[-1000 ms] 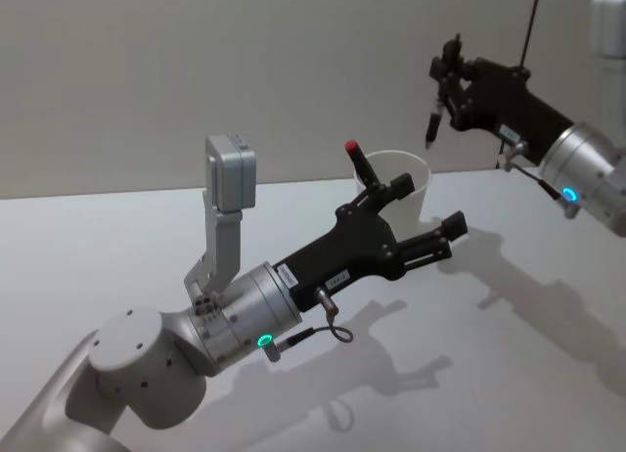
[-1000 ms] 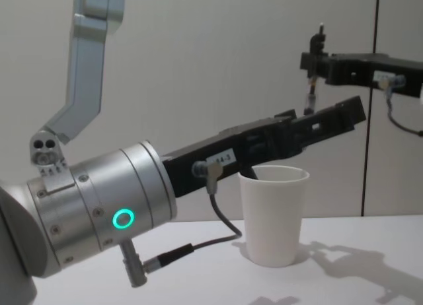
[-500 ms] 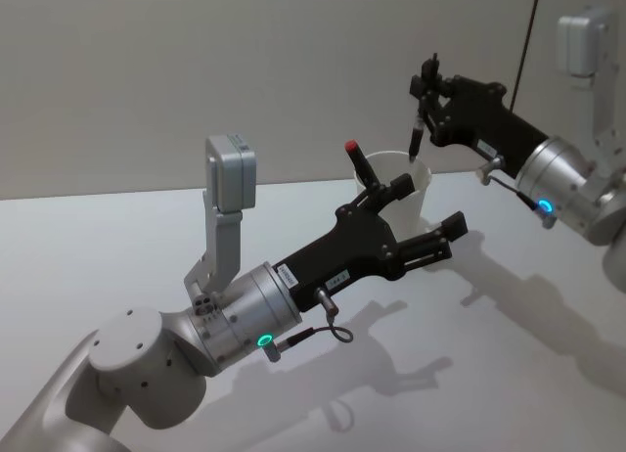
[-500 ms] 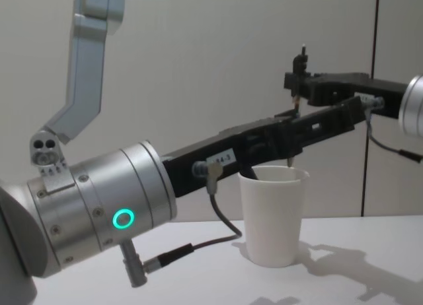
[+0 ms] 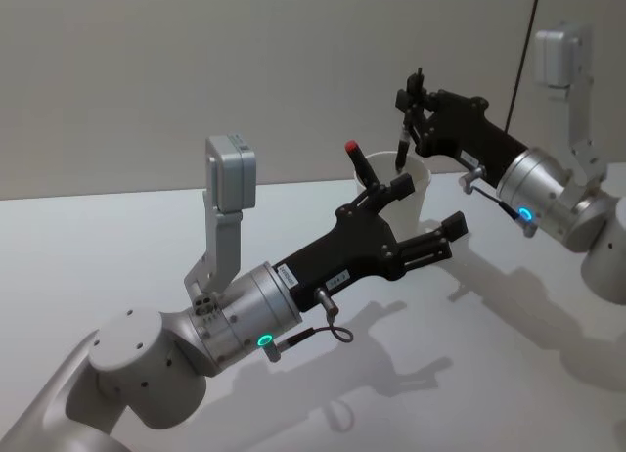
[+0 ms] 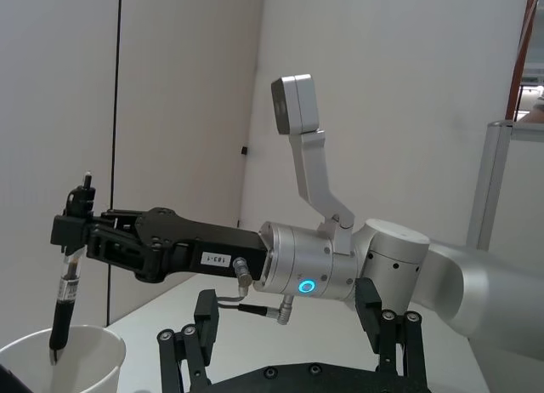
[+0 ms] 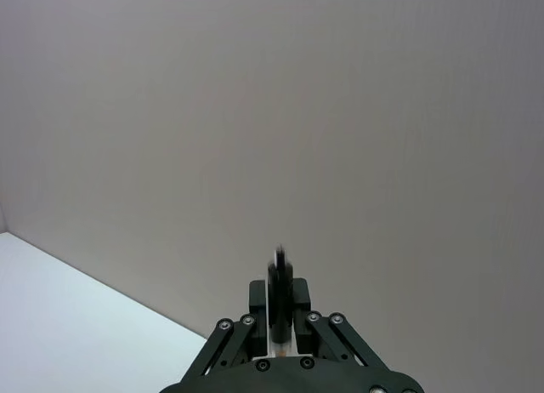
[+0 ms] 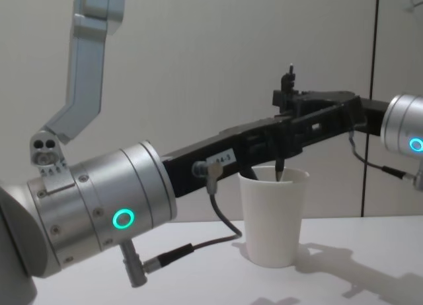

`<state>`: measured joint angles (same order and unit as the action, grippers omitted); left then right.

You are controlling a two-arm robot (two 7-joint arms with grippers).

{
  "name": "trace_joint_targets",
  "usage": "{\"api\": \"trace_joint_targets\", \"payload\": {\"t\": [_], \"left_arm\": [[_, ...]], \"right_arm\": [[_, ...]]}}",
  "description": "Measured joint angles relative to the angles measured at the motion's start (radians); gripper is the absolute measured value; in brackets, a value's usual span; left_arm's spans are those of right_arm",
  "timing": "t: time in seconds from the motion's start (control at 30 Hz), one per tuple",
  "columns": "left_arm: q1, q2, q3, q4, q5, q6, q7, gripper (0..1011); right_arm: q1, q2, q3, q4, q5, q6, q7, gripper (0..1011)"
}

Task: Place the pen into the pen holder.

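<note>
Pen hanging upright, long axis vertical, tip dipping just inside the mouth of the pen holder, directly above its opening; needing only a straight drop and release, by the look of it. Right gripper pinching the pen's upper end, reaching in from the right over the cup, standing on the far middle of the table. Left gripper hovering just near of the cup, fingers spread, grasping nothing, another red-capped pen already leaning inside the holder

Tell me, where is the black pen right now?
In the head view the black pen hangs upright in the right gripper, right of centre, its tip just inside the rim of the white paper cup.
</note>
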<state>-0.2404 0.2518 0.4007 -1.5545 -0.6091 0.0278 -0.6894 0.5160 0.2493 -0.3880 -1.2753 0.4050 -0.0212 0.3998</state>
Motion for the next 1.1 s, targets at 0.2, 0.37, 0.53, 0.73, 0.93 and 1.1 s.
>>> {"api": "trace_joint_targets", "payload": {"t": [0.2,0.37,0.53,0.73,0.93,1.1], "left_arm": [[0.000,0.000,0.000,0.000,0.000,0.000,0.000,1001],[0.000,0.000,0.000,0.000,0.000,0.000,0.000,1001],[0.000,0.000,0.000,0.000,0.000,0.000,0.000,1001],[0.000,0.000,0.000,0.000,0.000,0.000,0.000,1001],[0.000,0.000,0.000,0.000,0.000,0.000,0.000,1001],[0.000,0.000,0.000,0.000,0.000,0.000,0.000,1001]], "right_arm": [[0.005,-0.007,-0.004,0.015,0.002,-0.003,-0.002,312],[0.006,-0.011,-0.006,0.022,0.003,-0.005,-0.002,446],[0.008,-0.013,-0.007,0.027,0.003,-0.006,-0.003,598],[0.008,-0.012,-0.007,0.026,0.008,-0.006,-0.003,768],[-0.003,-0.003,0.001,0.003,0.027,0.000,-0.012,942],[-0.024,0.016,0.014,-0.039,0.054,0.011,-0.034,1001]]}}
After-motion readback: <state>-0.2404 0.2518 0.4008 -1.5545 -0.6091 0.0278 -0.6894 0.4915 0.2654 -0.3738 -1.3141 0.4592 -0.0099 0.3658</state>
